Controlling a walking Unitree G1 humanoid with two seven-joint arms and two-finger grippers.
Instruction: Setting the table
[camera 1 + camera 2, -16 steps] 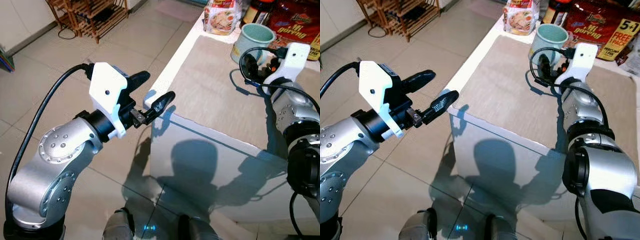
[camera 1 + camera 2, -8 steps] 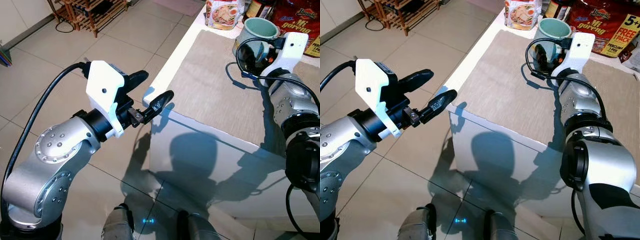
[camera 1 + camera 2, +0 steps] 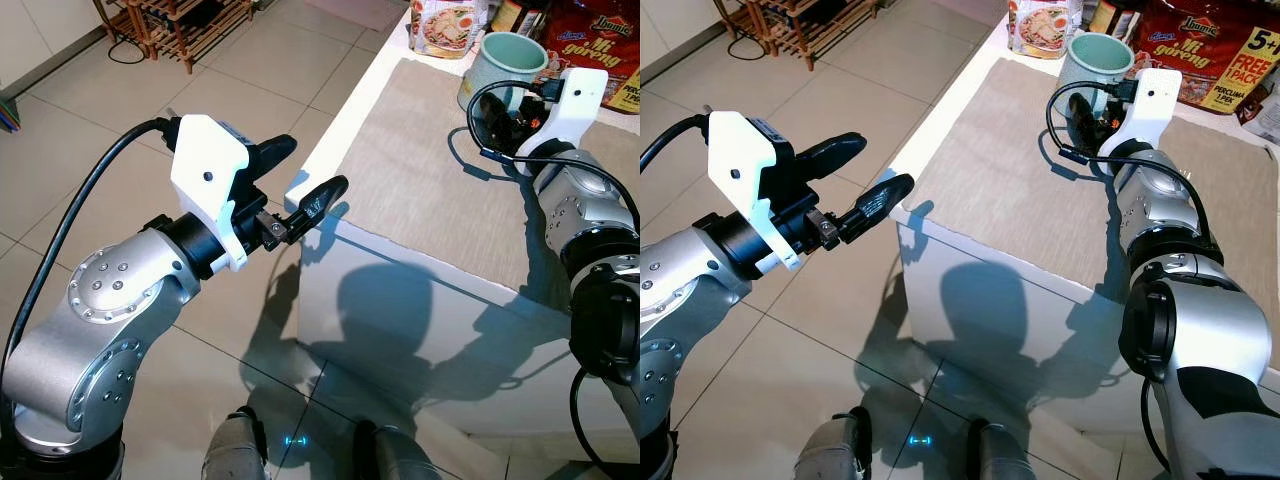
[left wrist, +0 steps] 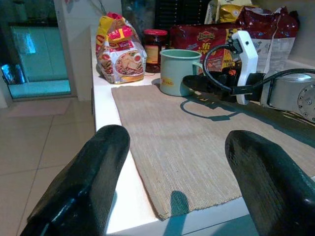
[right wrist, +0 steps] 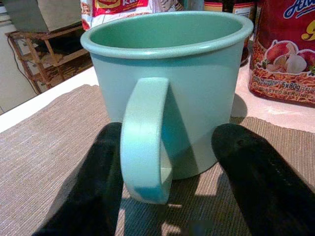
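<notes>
A pale green mug [image 3: 513, 60] stands at the far edge of a beige placemat [image 3: 420, 170] on the white table. My right gripper [image 5: 165, 142] is open right at the mug [image 5: 167, 88], one black finger on each side of its handle, low over the mat. In the right eye view the right gripper [image 3: 1087, 108] sits just in front of the mug [image 3: 1095, 62]. My left gripper [image 3: 312, 167] hovers open and empty off the table's near left corner, a little above table height. From the left wrist, the mug [image 4: 178, 71] stands across the mat.
Behind the mug stand a noodle packet [image 3: 445, 25], red snack bags [image 3: 600, 50] and a jar [image 4: 155, 42]. The table's near left corner [image 3: 300, 195] lies just beyond the left fingers. A wooden rack [image 3: 190, 20] stands far left on the tiled floor.
The view has shifted a little. My right gripper has edged slightly closer to the mug. The left arm holds about the same pose.
</notes>
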